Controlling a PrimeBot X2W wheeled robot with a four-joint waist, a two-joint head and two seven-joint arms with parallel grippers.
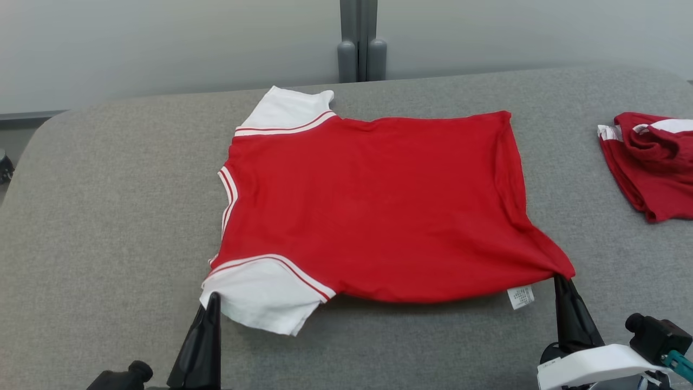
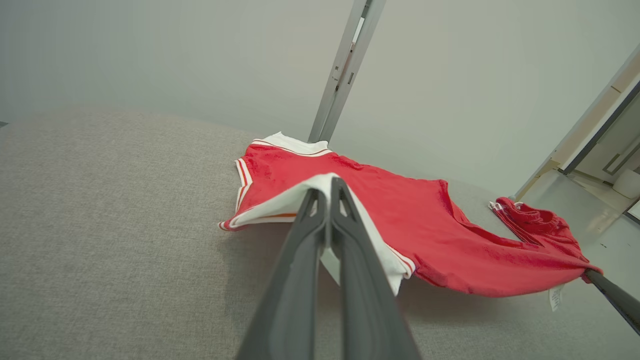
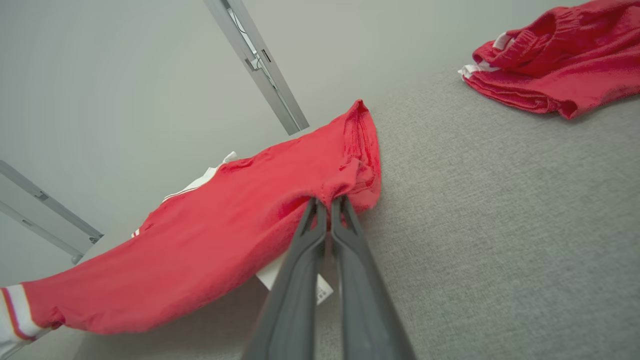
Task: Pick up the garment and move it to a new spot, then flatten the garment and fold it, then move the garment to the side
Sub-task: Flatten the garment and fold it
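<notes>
The garment (image 1: 368, 206) is a red T-shirt with white sleeves, spread over the grey table with its near edge lifted off the surface. My left gripper (image 1: 212, 297) is shut on the near white sleeve (image 2: 295, 200). At the near hem corner my right gripper (image 1: 560, 279) is shut on the red cloth (image 3: 345, 185), next to a white label (image 1: 521, 297). In the left wrist view the left gripper (image 2: 327, 184) pinches the sleeve, and the right gripper's dark finger (image 2: 612, 297) shows at the hem. The right gripper (image 3: 329, 202) in its own view pinches bunched hem fabric.
A second red garment (image 1: 652, 162) lies crumpled at the table's right edge. A grey post (image 1: 360, 40) stands behind the table's far edge. Bare grey table (image 1: 108, 216) stretches to the left of the shirt and along the front.
</notes>
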